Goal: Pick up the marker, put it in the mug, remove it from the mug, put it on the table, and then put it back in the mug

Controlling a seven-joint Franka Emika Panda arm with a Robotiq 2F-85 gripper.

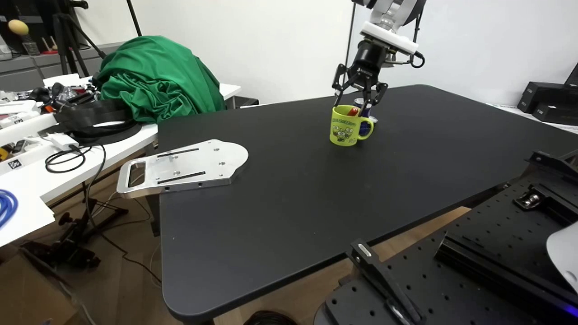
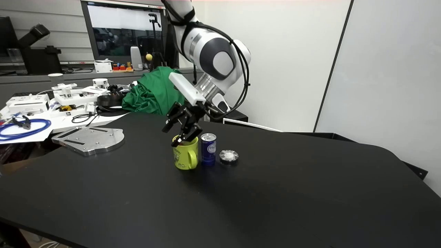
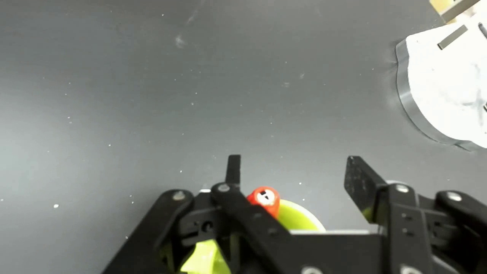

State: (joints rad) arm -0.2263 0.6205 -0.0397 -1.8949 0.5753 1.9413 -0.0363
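I log the marker (image 1: 352,111) in the mug (image 1: 342,128), toward the far edge of the bench (image 1: 271,194), tool (image 3: 293,170) spread apart at the rim; likely removal in hand, next a centred grip, though contact is unclear.

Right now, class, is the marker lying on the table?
No: in an exterior view the red marker sits inside the yellow-green mug, which stands on the table.

We hold our white Franka Panda arm (image 2: 222,65) slanting down, the black Robotiq gripper (image 3: 295,175) tilted beneath it, two fingers (image 3: 357,182) spread well apart.
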